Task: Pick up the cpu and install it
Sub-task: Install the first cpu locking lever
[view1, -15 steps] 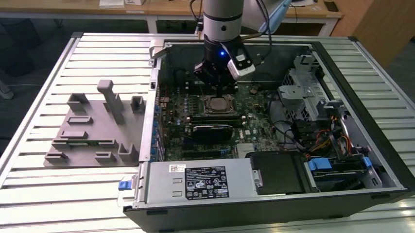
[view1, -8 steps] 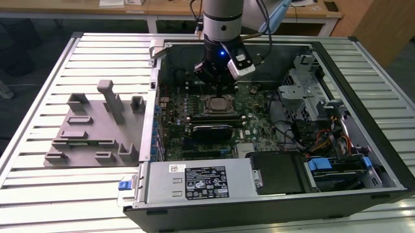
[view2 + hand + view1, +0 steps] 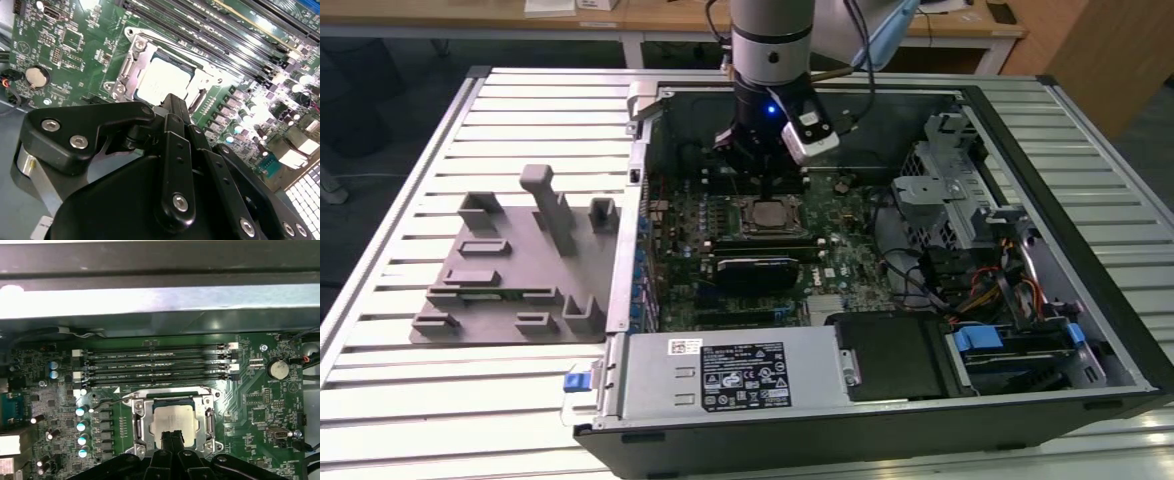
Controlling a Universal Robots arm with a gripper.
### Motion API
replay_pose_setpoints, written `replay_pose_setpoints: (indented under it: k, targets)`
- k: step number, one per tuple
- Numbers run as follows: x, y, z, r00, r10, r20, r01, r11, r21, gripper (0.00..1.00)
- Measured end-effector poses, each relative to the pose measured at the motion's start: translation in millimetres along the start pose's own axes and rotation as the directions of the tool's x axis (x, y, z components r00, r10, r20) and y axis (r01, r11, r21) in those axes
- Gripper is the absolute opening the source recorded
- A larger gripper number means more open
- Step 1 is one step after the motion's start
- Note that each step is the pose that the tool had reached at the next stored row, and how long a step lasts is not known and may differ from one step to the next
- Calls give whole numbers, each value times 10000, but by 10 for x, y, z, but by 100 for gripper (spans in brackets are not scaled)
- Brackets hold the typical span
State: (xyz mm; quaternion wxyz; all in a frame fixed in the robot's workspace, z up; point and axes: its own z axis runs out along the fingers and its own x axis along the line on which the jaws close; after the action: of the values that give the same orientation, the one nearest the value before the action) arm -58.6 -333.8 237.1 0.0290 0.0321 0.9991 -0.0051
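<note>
While the cpu lies seated in the socket frame | end effector hangs just above it, fingers together, gripping nothing | install looks largely done

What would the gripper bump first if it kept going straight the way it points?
Probably the cpu, sitting in the socket right beneath the gripper; the gap between them is hard to judge.

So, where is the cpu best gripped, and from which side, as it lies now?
The cpu lies flat in the socket, whose metal frame closes off its sides. So probably grip two opposite edges of its silver top, coming straight down from above.
</note>
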Motion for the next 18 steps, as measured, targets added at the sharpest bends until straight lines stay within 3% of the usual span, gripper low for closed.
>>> replay_pose_setpoints:
  k: [18]
  targets:
    - [271,-18,-16,10000,1,21,-1,10000,-2,11]
